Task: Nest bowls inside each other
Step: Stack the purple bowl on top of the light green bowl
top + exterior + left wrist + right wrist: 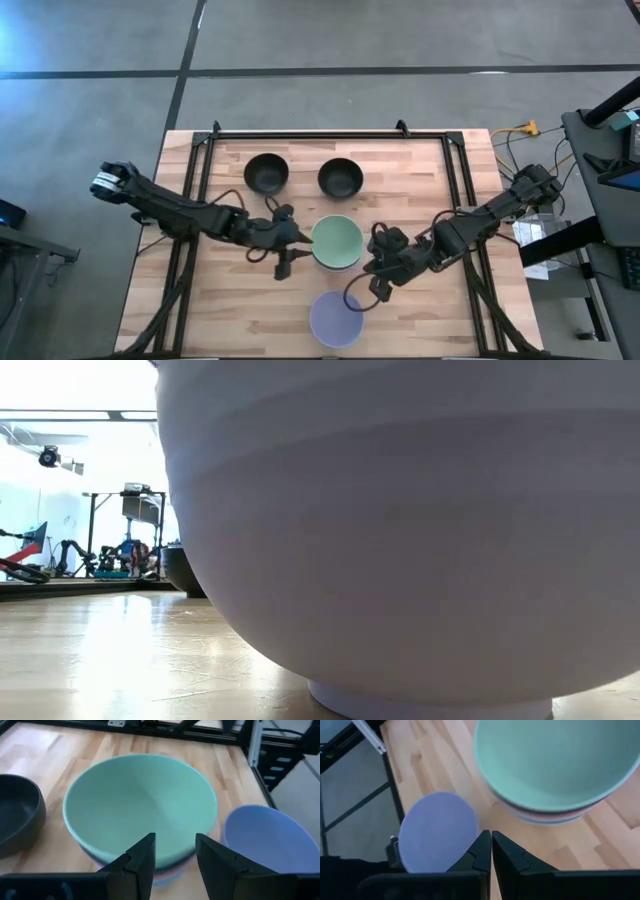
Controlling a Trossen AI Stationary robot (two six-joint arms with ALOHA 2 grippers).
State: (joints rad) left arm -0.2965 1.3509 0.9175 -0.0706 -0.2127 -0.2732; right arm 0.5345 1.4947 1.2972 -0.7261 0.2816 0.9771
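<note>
A green bowl [337, 240] [140, 800] [555, 760] sits nested on top of a stack at the table's middle; pink and pale rims [555, 816] show under it. A lavender bowl [336, 320] [400, 510] [437, 830] stands upright on its foot near the front edge. Two black bowls [266, 172] [340, 177] stand apart at the back. My left gripper [292, 244] [175, 852] is open and empty, just left of the stack, pointing at its side. My right gripper [363, 289] [490, 840] is shut between the stack and the lavender bowl, higher than that bowl's far right rim. My right gripper's shut fingers [481, 847] hang well above the table, clear of the lavender bowl's rim [472, 832], coming from the table's right and slanting down. They do not touch it. The bowl stands flat on the table.
A black metal frame [330, 133] runs along the table's back and sides. Bare wood lies at the front left [200, 310] and front right [440, 320]. One black bowl shows in the left wrist view [17, 815], left of the stack.
</note>
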